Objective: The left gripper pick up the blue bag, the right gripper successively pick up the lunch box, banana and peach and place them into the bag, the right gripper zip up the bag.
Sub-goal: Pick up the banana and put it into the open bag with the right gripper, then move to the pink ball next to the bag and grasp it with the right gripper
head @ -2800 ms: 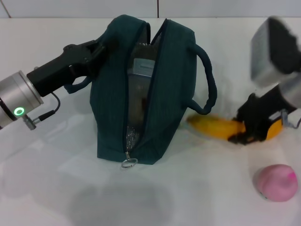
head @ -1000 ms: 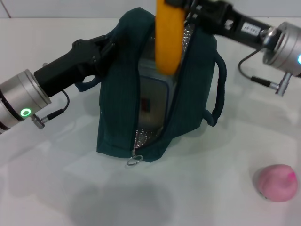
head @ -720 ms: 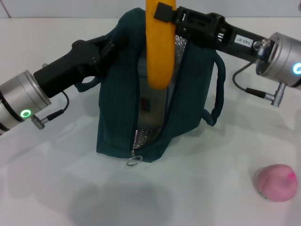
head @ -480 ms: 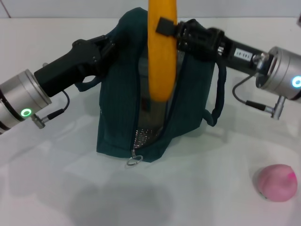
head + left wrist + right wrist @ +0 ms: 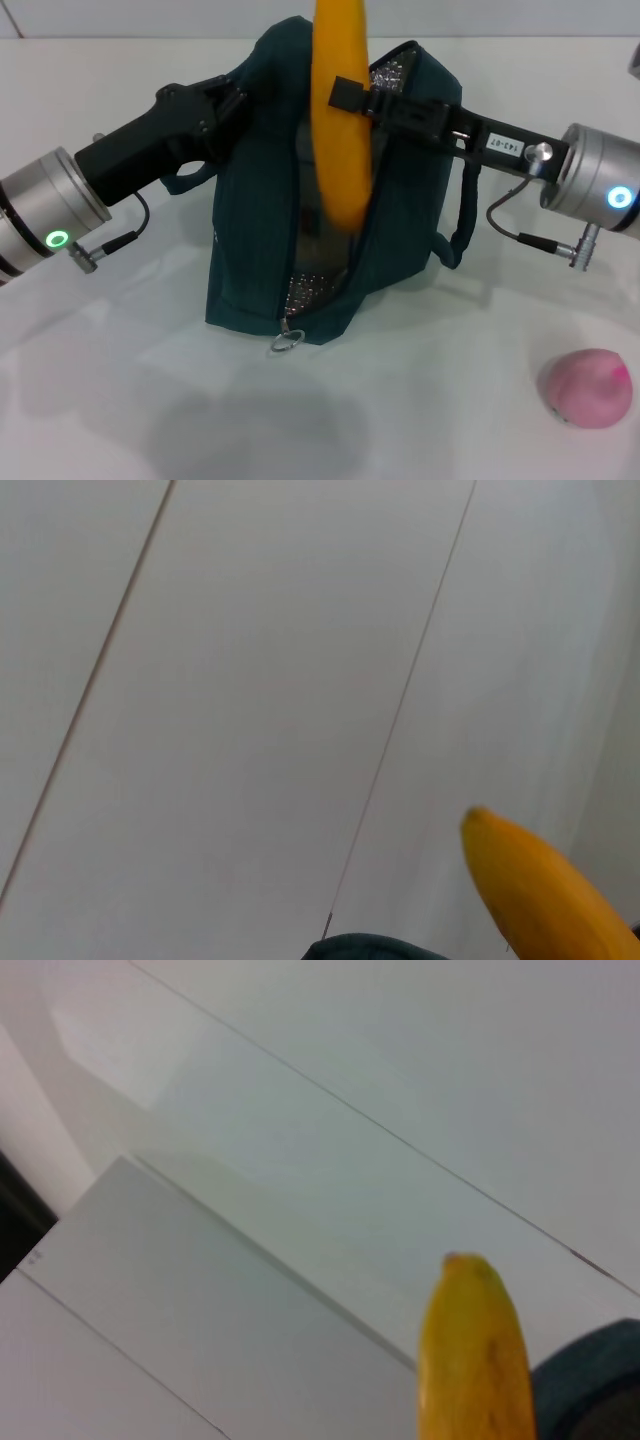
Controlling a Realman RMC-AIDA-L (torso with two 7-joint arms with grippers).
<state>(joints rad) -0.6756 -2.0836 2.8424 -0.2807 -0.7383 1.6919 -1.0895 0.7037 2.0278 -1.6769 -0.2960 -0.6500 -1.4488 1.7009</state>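
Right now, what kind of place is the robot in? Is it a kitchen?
Probably a robot test bench, not a kitchen: a bare white table, a plain panelled wall, and only a bag, lunch box, banana and peach as practice props.

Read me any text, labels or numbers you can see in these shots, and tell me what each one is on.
Small white label on the right arm, behind the right gripper holding the banana: printed characters, seemingly upside down, too small to read reliably.
Blue bag, peach, left gripper: no text visible.
Both wrist views: none.
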